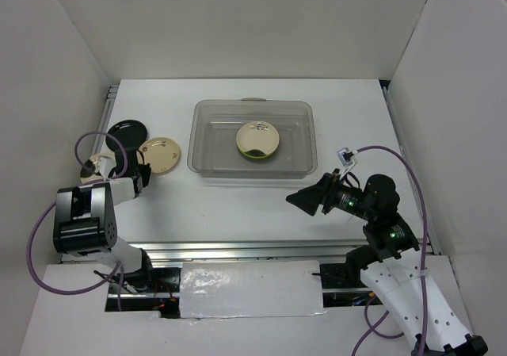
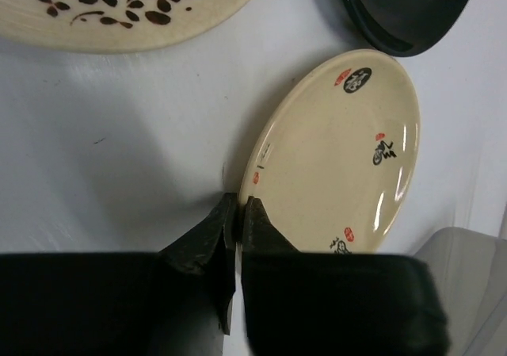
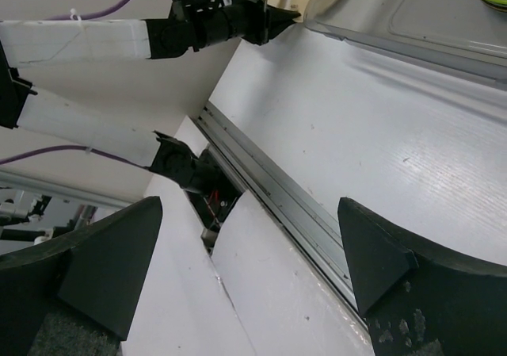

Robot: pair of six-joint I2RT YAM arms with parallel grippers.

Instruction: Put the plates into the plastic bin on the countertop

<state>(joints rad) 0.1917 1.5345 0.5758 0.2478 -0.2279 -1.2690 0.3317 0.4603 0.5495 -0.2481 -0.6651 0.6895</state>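
My left gripper is shut on the rim of a cream plate with small red and black marks, which sits tilted at the table's left side. Beyond it lie a cream plate with a dark flower pattern and a black plate. The clear plastic bin stands at the middle back and holds a cream plate on a lime green one. My right gripper is open and empty over the white countertop, in front of the bin's right corner.
A metal rail runs along the near table edge. White walls close in the left, back and right. A purple cable loops over the left arm near the held plate. The bin's rim shows in the right wrist view.
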